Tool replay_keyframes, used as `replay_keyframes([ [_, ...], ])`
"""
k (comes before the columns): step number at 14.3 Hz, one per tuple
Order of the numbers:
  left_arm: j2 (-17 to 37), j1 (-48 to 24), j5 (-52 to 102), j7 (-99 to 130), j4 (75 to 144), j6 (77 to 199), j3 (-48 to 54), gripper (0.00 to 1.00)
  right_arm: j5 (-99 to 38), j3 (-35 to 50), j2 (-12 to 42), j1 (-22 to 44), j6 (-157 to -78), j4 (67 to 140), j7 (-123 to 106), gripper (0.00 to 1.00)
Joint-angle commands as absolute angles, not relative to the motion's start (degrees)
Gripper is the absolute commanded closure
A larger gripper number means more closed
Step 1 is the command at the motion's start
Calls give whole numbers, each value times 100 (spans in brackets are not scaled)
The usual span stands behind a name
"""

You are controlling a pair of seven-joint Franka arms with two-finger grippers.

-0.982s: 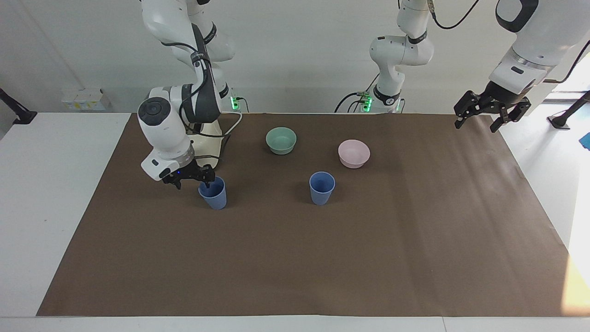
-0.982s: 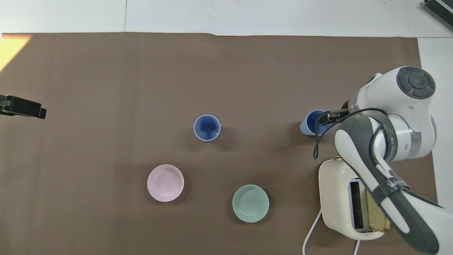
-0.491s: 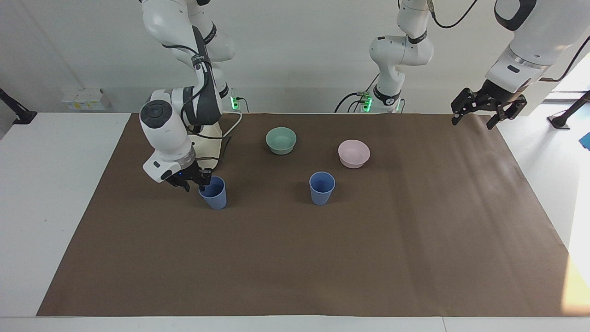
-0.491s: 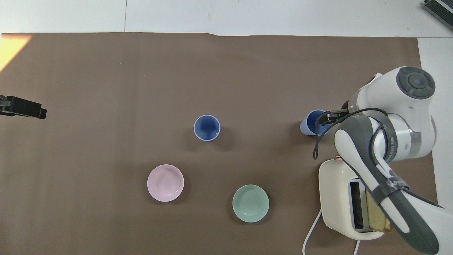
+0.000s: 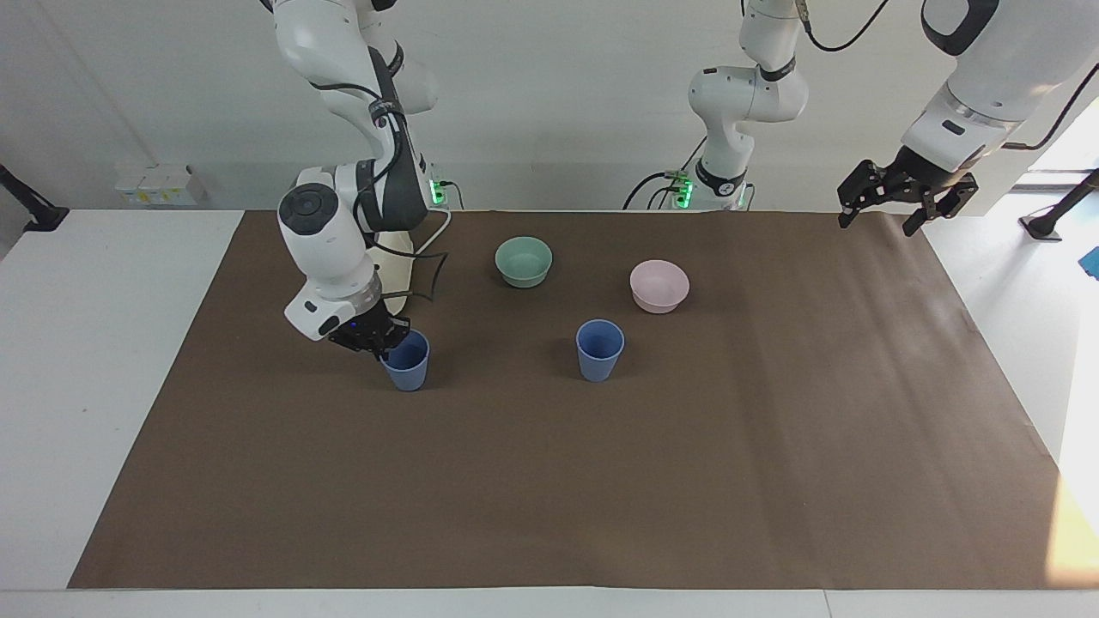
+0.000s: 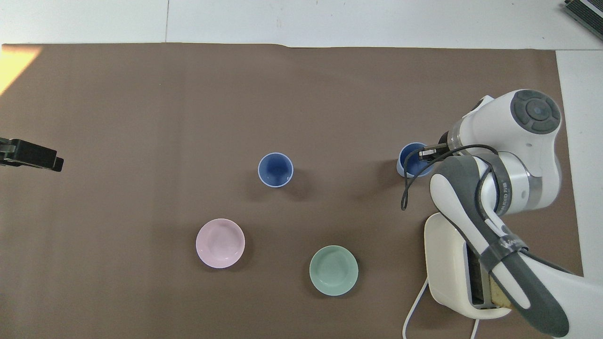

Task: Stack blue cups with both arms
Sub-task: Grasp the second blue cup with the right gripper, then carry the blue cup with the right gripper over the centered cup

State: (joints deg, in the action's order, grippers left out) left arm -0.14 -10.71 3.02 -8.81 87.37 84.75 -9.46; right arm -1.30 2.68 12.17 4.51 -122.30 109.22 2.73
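Two blue cups stand on the brown mat. One blue cup point(image 5: 599, 349) stands upright and free near the middle, also in the overhead view point(image 6: 275, 169). The second blue cup point(image 5: 408, 362) is toward the right arm's end, also in the overhead view point(image 6: 411, 162). My right gripper point(image 5: 384, 343) is shut on its rim, one finger inside and one outside; it also shows in the overhead view point(image 6: 426, 154). My left gripper point(image 5: 901, 202) is open and empty, held up over the mat's corner at the left arm's end, and waits there point(image 6: 28, 155).
A teal bowl point(image 5: 524, 260) and a pink bowl point(image 5: 658, 285) sit nearer to the robots than the free cup. A white toaster point(image 6: 447, 263) with a slice of bread stands under the right arm, nearer to the robots than the held cup.
The right gripper closed in on the cup's rim and shifted the cup a little toward the middle of the table; the cup went from tilted to upright. The left gripper moved slightly toward the robots' side.
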Motion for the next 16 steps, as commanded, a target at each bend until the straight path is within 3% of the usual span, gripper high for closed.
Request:
replay_keyframes([
  [1,-158,-1063,185,-879,8859,8455,-914,0,-456,307,1231,457,-11736,10330,369,100],
  [3,-158,-1063,185,-879,8859,8473,-914,0,-588,447,1213,466,-11261,9863,1033,100],
  [6,-149,-1046,185,-879,8851,8499,-914,0,-677,851,1230,509,-11241,9468,2675,100],
  [12,-141,-1020,185,-888,8833,8517,-905,0,-361,897,1283,1834,-11083,8983,4516,100],
  [16,-141,-993,193,-896,8824,8517,-896,0,-246,923,1310,2267,-11153,8886,4807,100],
])
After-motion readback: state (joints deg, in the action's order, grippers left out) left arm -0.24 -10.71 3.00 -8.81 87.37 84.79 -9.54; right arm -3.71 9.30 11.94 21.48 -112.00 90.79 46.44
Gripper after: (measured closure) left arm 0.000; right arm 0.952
